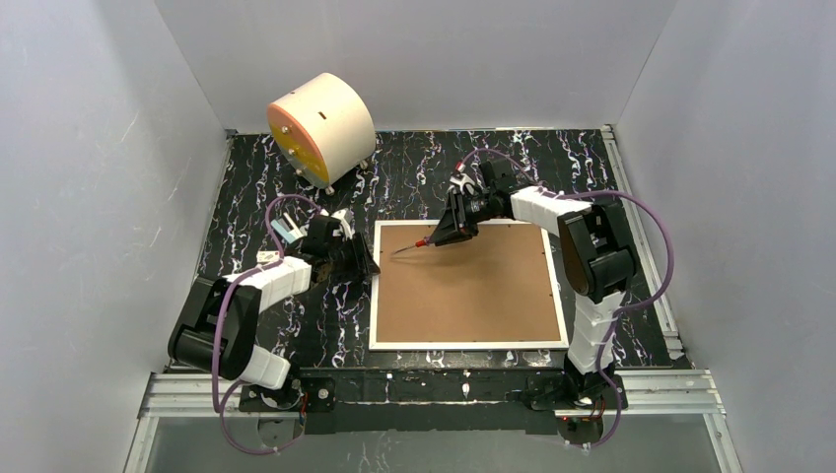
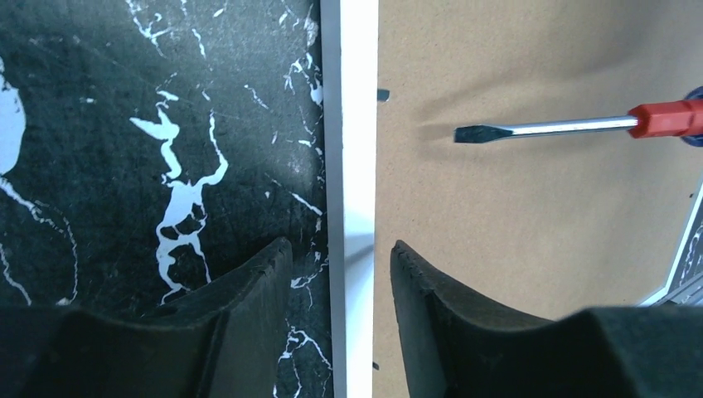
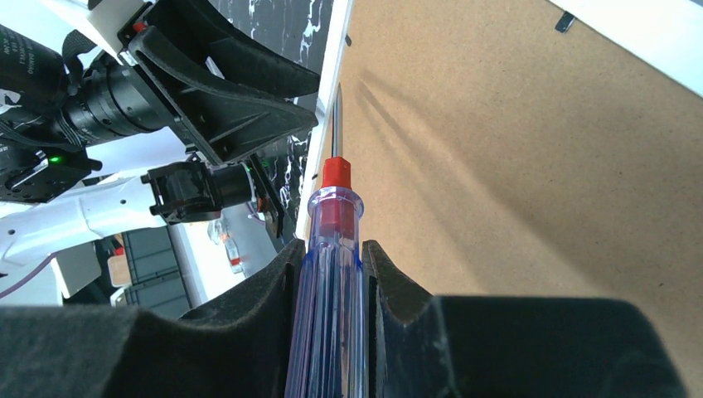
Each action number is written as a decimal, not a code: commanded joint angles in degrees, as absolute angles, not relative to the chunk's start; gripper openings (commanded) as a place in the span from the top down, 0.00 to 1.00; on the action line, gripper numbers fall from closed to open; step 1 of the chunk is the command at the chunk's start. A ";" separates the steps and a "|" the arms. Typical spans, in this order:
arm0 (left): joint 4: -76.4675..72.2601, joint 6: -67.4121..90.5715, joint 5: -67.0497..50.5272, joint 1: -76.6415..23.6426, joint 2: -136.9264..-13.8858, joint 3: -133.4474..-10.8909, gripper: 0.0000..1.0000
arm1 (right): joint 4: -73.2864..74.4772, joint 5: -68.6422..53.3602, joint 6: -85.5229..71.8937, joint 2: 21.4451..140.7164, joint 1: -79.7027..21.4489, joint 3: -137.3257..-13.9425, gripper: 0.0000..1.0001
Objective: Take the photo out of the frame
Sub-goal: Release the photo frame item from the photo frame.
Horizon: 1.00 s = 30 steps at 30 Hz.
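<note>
While face-down, frame (image 1: 469, 344) beneath screwdriver (image 2: 547, 127) in right gripper (image 3: 330, 247).

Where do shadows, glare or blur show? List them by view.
Top view: even light, all sharp. Left wrist: the screwdriver throws a soft shadow on the board, and the near fingers are slightly blurred. Right wrist: long diffuse shadows streak the board, and the frame is blown white.

Bright, even light falls from overhead, washing the walls (image 1: 89, 197) pale. My screwdriver (image 2: 564, 127) throws a soft grey shadow onto the brown back of the frame (image 1: 468, 296) just beside its blade (faint streaks, from my right wrist). Below its handle, nearest the lens, everything goes dark and soft.
</note>
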State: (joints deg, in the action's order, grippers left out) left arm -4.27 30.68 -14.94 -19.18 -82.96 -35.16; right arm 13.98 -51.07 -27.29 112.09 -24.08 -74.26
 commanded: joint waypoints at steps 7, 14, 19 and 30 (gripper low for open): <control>-3.27 28.04 -12.68 -19.11 -85.58 -33.68 0.61 | 9.26 -52.84 -27.42 115.05 -24.15 -76.79 0.99; -1.04 27.08 -9.78 -21.35 -85.89 -34.01 0.65 | 8.13 -51.81 -26.10 116.18 -24.70 -77.05 0.99; -0.66 27.14 -8.53 -21.96 -85.39 -33.35 0.66 | 10.96 -51.08 -25.28 117.40 -25.08 -78.60 0.99; -0.34 26.85 -7.62 -22.91 -86.13 -33.62 0.73 | 13.47 -47.71 -22.96 119.41 -26.98 -80.53 0.99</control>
